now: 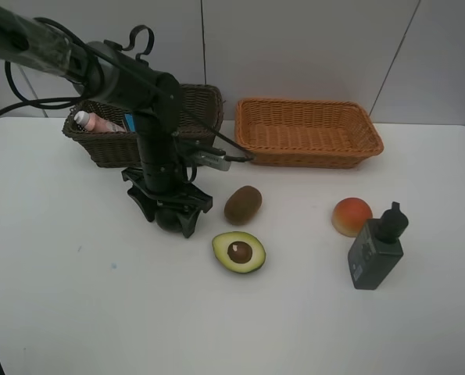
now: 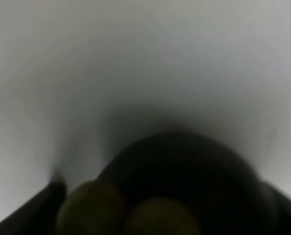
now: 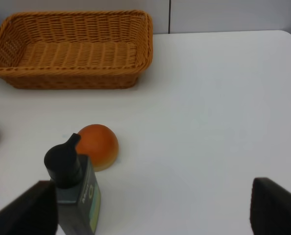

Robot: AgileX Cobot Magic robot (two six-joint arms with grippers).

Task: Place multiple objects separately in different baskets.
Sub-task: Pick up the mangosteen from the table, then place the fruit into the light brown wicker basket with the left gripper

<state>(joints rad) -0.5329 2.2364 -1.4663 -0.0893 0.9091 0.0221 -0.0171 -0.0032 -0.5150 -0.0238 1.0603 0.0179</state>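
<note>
At the table's (image 1: 60, 297) far edge only the dark brown wicker basket (image 1: 101, 150) holds a pink bottle (image 1: 99, 123); my open left gripper (image 1: 171, 212) straddles the dark round mangosteen (image 2: 184, 181), right gripper (image 3: 155, 208) open, rest unsorted.

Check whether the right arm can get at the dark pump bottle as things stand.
Probably yes. The right gripper is open with the dark pump bottle upright close before it, nothing between; the peach sits just behind.

Coarse woven wicker is seen in the deep dark brown rectangular basket (image 1: 198, 108) and the shallow orange-tan rectangular basket (image 1: 310, 154). A smooth, matt finish is shown by the white tabletop (image 1: 76, 312), a dull, fuzzy skin by the brown oval kiwi (image 1: 243, 205), and a smooth, faintly sheened surface by the dark grey plastic pump bottle (image 1: 375, 256).
</note>
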